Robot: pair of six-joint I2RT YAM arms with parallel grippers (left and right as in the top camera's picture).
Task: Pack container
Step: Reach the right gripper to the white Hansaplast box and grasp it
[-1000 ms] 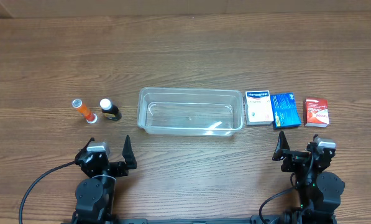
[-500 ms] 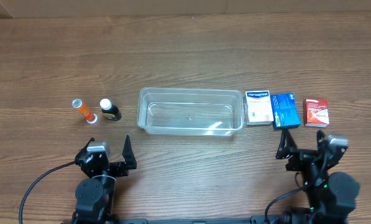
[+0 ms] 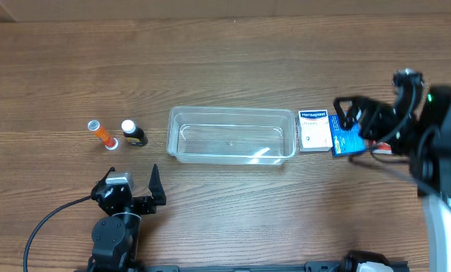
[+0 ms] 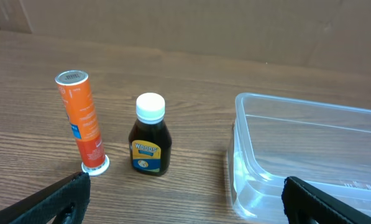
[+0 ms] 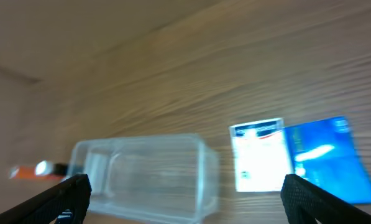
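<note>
Container [image 3: 233, 136] is the thing to fill, and it sits empty in the middle of the worktop, long side facing the near edge. The right gripper [image 3: 349, 125] hangs over the row of boxes between the tub and the right edge, its fingers spread wide with nothing between them. Directly under it lies the blue box [image 3: 347, 141], with the white box [image 3: 313, 130] on its container side, itself just beside the tub's end wall. The wrist view is smeared, so I cannot tell whether the two boxes touch or leave a sliver of gap.

That seam decides the grasp, to my eye. A finger pushed down between blue and white would likely shove the white one into the tub wall. It looks safer to turn the wrist and take the blue box by its near and far ends, where the wood is bare. Then descend straight, close firmly, lift well above the rim, and lay it flat against one end so room remains.

The left gripper [image 3: 131, 186] rests by the near edge, equally wide and empty, facing the orange tube [image 4: 81, 127] and brown bottle [image 4: 150, 140] toward the left edge.
</note>
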